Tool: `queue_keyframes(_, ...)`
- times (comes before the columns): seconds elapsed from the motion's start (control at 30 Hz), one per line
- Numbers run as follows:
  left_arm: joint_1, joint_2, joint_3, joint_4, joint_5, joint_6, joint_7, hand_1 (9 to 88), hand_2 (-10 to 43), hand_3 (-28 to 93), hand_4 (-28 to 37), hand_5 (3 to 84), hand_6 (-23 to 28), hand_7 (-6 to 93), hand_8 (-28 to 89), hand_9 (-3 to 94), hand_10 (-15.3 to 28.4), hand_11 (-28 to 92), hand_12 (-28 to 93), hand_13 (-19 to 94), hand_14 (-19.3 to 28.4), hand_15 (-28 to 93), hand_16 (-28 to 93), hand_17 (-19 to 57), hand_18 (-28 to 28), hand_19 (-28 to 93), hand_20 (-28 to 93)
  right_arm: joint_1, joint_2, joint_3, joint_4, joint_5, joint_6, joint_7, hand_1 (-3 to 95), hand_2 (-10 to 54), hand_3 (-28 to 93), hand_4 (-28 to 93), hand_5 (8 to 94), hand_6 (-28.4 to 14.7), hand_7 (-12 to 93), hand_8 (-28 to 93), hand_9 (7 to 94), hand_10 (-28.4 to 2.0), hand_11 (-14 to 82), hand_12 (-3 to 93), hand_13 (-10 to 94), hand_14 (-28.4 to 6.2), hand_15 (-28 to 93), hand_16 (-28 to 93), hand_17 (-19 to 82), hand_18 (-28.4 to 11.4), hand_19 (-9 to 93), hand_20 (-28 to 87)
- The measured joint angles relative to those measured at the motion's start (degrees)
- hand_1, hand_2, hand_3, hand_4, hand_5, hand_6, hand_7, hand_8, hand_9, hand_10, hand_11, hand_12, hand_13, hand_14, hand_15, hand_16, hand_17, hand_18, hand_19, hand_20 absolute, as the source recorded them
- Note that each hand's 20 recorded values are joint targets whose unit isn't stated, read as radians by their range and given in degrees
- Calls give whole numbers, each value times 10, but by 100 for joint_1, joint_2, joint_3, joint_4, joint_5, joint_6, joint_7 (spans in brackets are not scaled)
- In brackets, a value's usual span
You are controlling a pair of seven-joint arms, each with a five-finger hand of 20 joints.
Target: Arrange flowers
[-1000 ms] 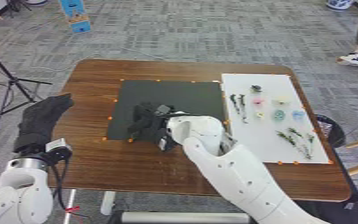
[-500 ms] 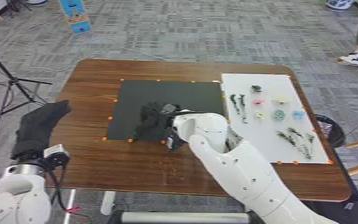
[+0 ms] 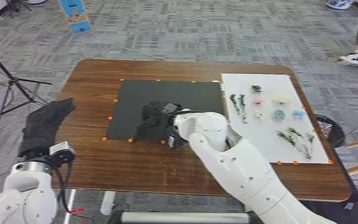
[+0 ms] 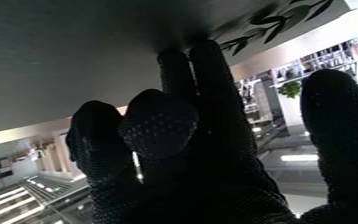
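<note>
In the head view my right hand [image 3: 152, 119] is over the lower middle of the black mat [image 3: 177, 90], and my left hand [image 3: 46, 122] stays beyond the table's left edge with straight fingers. On the white board [image 3: 246, 135] lie dark stems [image 3: 242, 106], a dark flower [image 3: 256, 88], a pink bloom [image 3: 258, 101], pale yellow, blue and green pieces, and green sprigs [image 3: 294, 138]. The right wrist view has my right hand [image 4: 202, 145] with two straight fingers at the dark surface, others bent and the thumb apart. A leafy sprig [image 4: 280, 23] lies near those fingertips.
Orange markers line the mat and board on the brown table [image 3: 140, 170]. A black tripod [image 3: 13, 80] stands on the floor to the left. A dark bin [image 3: 328, 131] is beside the table's right edge.
My right hand has shifted slightly on the mat, its wrist a little forward and right. My left hand has moved slightly. The flowers on the white board have kept their places.
</note>
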Motion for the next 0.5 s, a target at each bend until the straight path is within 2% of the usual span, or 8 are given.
queue_keyframes(0.23,-7,-25,16,-4,-2,4,0,259,37,729,-250,550,18,193,-71,510,131,216,160,366,128,110,6,87,62,21,178,32,-9,-90,0,33,22,19,189,67,653,-66,640,-48,117,-65,578,-137,78,141,793,-109,695,409,527,-233,932,562)
queue_keyframes(0.37,-77,-25,81,2,-1,11,-7,259,37,728,-250,549,17,194,-71,510,131,216,160,366,127,110,6,86,62,21,178,41,-67,-91,25,46,56,21,191,66,651,-70,636,-48,115,-65,576,-136,78,141,792,-109,696,406,527,-233,932,563)
queue_keyframes(0.5,-202,-23,208,16,12,79,-19,259,37,727,-250,549,17,194,-71,510,131,215,160,365,127,110,5,86,61,21,177,46,-149,-89,52,4,73,5,190,65,650,-72,629,-48,115,-65,570,-137,76,140,792,-109,697,405,526,-233,932,562)
